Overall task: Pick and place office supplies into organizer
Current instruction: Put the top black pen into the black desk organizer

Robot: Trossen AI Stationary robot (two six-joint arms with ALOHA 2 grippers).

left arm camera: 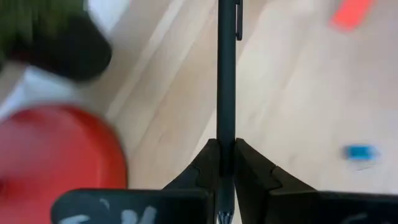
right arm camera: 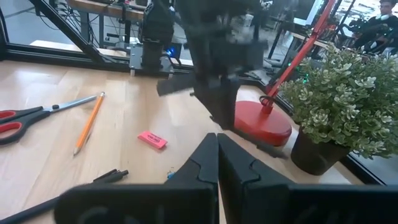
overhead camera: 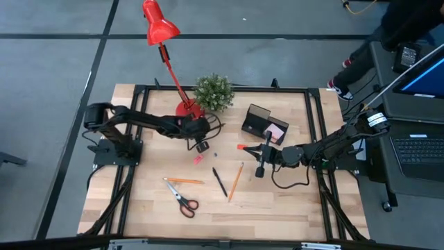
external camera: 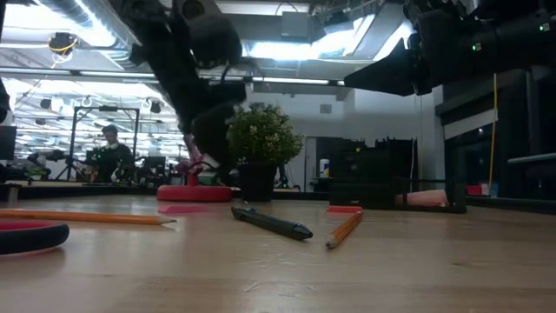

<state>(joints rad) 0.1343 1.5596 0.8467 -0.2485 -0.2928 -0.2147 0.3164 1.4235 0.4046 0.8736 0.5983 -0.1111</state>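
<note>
My left gripper (left arm camera: 226,155) hovers beside the red lamp's base (overhead camera: 189,109), shut on a thin black pen (left arm camera: 226,74). My right gripper (overhead camera: 260,163) stands shut and empty near the table's middle, in front of the black organizer (overhead camera: 262,123), which holds a pink sticky-note pad (overhead camera: 275,132). Flat on the wood lie a second black pen (overhead camera: 219,182), two orange pencils (overhead camera: 236,182) (overhead camera: 184,180), the red-handled scissors (overhead camera: 184,201), a pink eraser (overhead camera: 198,159) and a red eraser (overhead camera: 241,146). My left gripper pinches the pen's barrel (left arm camera: 226,134) between its two fingertips (left arm camera: 205,171), near the end opposite the clip (left arm camera: 238,18). The pen lies along the fingers and sticks out forward past them. Its far end runs out of the wrist view.
The red desk lamp (overhead camera: 161,28) and the green potted plant (overhead camera: 213,92) stand at the table's far side, close to my left gripper. A tiny blue scrap (left arm camera: 359,152) lies on the wood. A laptop (overhead camera: 420,149) sits beyond the right edge.
</note>
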